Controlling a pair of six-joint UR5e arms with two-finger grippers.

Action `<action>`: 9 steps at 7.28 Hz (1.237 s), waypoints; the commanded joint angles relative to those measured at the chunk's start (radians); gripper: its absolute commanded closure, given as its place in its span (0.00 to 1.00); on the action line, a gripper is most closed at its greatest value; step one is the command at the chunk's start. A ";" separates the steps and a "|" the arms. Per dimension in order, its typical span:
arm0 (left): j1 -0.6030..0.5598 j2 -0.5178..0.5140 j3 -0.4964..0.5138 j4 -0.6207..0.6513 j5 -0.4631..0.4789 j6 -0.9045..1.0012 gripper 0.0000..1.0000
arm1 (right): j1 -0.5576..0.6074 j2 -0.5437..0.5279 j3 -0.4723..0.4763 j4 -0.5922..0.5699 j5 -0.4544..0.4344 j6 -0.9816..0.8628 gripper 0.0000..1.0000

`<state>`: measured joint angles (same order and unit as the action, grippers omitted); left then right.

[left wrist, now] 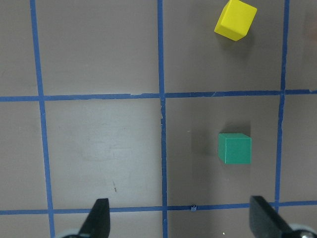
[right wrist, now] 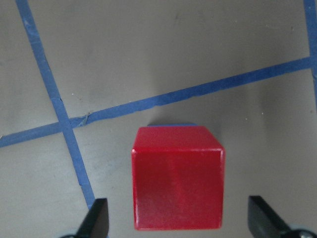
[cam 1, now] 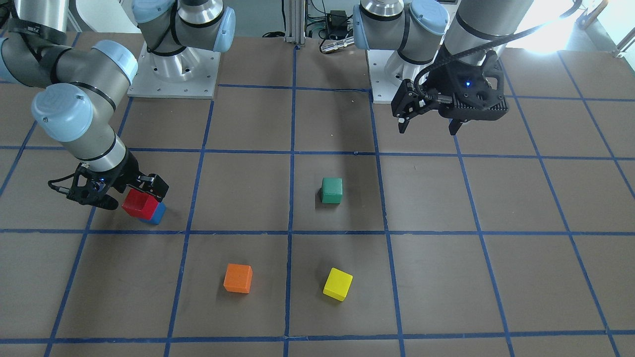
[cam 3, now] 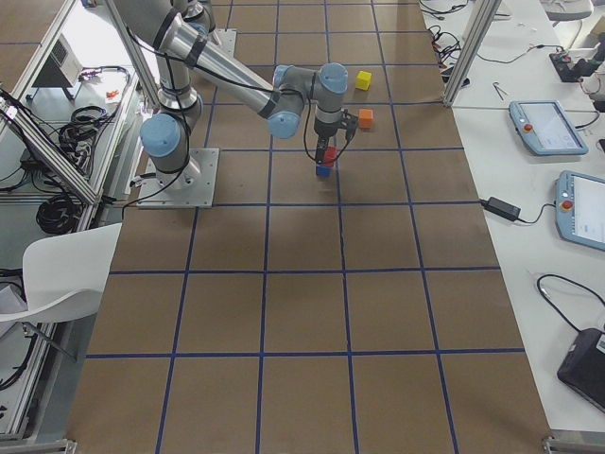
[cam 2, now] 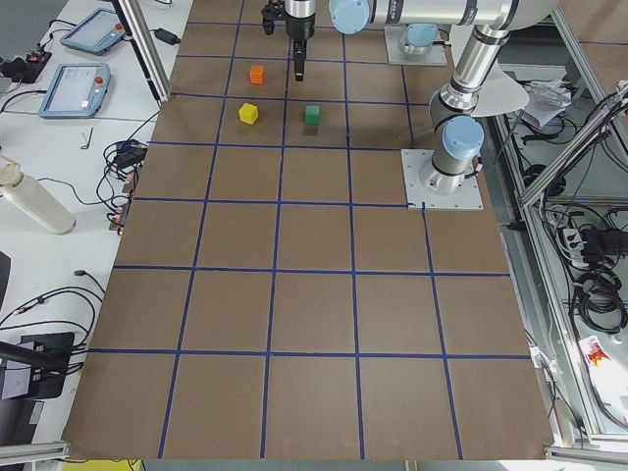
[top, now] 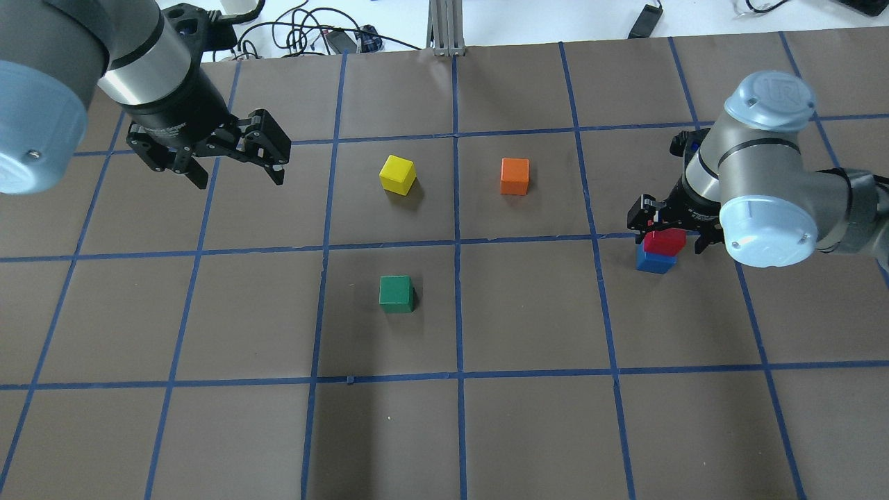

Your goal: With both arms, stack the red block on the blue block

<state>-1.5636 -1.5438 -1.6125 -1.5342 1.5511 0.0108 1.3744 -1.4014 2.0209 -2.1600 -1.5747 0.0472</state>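
While the red block [right wrist: 176, 181] sat on the blue block [top: 653, 264], the right gripper [right wrist: 178, 213] straddled it with fingers spread clear; the left gripper [top: 239, 178] hung wide, empty.

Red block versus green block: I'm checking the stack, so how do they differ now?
The red block sits on the blue block; the green block rests on the table. The red block lies between the fingers of the open right gripper; the green block stands alone. Both are same-sized cubes.

The upper block [top: 664, 241] is sitting on the lower block [top: 655, 263], rightward of a near block [top: 396, 293], a far-left block [top: 398, 173] and a far-right block [top: 514, 176]
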 commanded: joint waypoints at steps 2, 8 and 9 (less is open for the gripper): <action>0.001 0.002 0.000 0.003 0.001 -0.002 0.00 | 0.000 -0.146 -0.110 0.218 -0.016 -0.004 0.00; -0.062 -0.021 0.083 0.011 0.003 -0.017 0.00 | 0.211 -0.206 -0.410 0.526 -0.002 0.017 0.00; -0.067 -0.034 0.082 0.011 0.006 -0.014 0.00 | 0.216 -0.208 -0.425 0.531 -0.001 0.017 0.00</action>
<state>-1.6103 -1.5659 -1.5370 -1.5270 1.5522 -0.0030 1.5714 -1.6093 1.6162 -1.6349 -1.5768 0.0603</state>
